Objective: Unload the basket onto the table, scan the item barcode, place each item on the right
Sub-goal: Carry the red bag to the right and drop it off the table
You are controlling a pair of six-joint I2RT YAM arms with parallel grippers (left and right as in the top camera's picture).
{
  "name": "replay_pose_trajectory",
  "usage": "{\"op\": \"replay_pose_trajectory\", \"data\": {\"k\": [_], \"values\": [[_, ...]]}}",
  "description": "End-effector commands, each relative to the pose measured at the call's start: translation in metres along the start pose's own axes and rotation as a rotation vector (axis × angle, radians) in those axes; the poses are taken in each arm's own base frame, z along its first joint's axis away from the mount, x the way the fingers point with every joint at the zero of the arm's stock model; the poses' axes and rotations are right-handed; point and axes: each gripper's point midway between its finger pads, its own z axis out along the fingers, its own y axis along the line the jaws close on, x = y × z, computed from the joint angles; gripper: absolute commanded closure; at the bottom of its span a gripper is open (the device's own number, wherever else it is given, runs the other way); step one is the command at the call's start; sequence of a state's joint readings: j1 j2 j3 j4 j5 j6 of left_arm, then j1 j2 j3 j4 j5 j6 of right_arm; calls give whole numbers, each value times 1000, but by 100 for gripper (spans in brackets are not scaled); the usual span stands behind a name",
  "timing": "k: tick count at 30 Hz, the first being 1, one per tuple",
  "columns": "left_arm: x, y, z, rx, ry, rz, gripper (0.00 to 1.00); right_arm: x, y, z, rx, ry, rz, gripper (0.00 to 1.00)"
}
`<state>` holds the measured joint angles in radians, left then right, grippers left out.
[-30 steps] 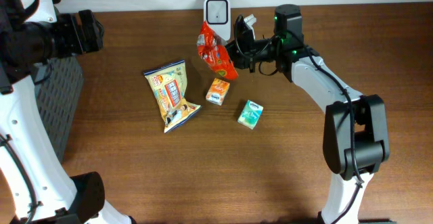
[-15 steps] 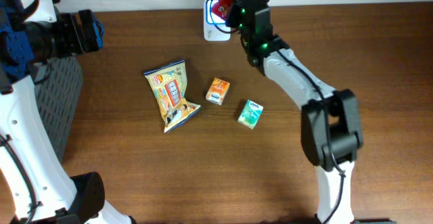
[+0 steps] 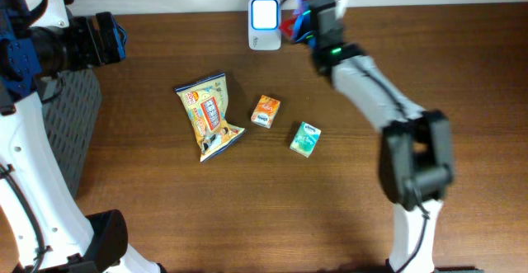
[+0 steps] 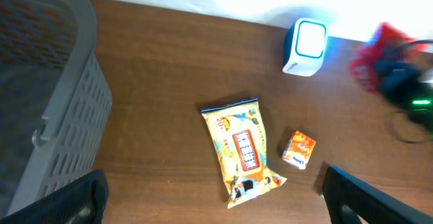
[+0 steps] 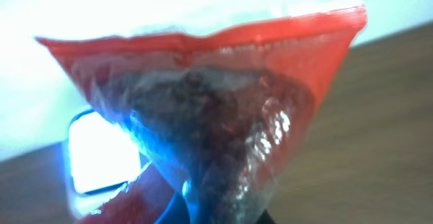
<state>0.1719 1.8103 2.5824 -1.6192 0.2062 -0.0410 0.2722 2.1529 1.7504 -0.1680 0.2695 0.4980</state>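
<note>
The right tool was closed fully on the red snack bag, pinching it at one edge and holding it clear of the worktop at the far side. The bag hung just to the right of the barcode scanner, which stood upright with its window lit. In the right wrist view the bag filled the frame and the lit window showed behind its lower left corner. The left tool was fully open and held nothing, stationed at the far left above the grey basket. A yellow snack bag, an orange box and a green box lay untouched mid-worktop. The position of the barcode on the bag could not be determined, so a failed read was the main risk: the code may have faced away from the window or sat beside the beam. Creased, glossy film could also distort or glare over the code. The narrow pinch on thin film might let the bag slip or rotate. Because the bag was so close, a sideways correction could knock the scanner over.
</note>
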Motion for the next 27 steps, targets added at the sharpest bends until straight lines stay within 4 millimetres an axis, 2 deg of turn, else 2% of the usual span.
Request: {"op": "replay_pose_trajectory", "data": {"k": [1,2,4,5,6,8,9,10,11,13,14,15,16,18,20,21,22,23,24,25,26,27], "values": [[-1,0,-3,4,-10,9,1,-114,-114,-68,195,-141,137,96],[-1,0,-3,4,-10,9,1,-117,-164,-76,289,-106,167,96],[-1,0,-3,4,-9,9,1,-102,-292,-100,533,10,268,96],[-1,0,-3,4,-10,9,1,-94,-336,-112,615,46,313,96],[-1,0,-3,4,-10,9,1,-80,-396,-134,723,101,354,96],[-1,0,-3,4,-10,9,1,-54,-481,-159,857,157,436,96],[-1,0,-3,4,-10,9,1,-38,-515,-167,906,182,486,96],[-1,0,-3,4,-10,9,1,-26,-533,-170,934,201,513,96],[-1,0,-3,4,-9,9,1,2,-565,-170,978,247,558,96],[-1,0,-3,4,-10,9,1,33,-593,-164,1012,293,596,96],[-1,0,-3,4,-9,9,1,46,-602,-163,1024,315,611,65],[-1,0,-3,4,-9,9,1,50,-606,-165,1031,322,617,18],[-1,0,-3,4,-9,9,1,44,-607,-174,1036,318,613,1],[-1,0,-3,4,-10,9,1,6,-592,-199,1027,276,584,1],[-1,0,-3,4,-10,9,1,-49,-562,-234,994,184,566,1],[-1,0,-3,4,-10,9,1,-97,-510,-252,823,92,561,1],[-1,0,-3,4,-9,9,1,-121,-468,-258,674,44,547,1],[-1,0,-3,4,-10,9,1,-134,-438,-262,581,25,529,1],[-1,0,-3,4,-10,9,1,-145,-384,-268,431,27,496,1],[-1,0,-3,4,-10,9,1,-141,-338,-267,310,79,474,1],[-1,0,-3,4,-10,9,1,-118,-287,-261,193,208,448,1],[-1,0,-3,4,-10,9,1,-80,-237,-250,97,387,331,1]]}}
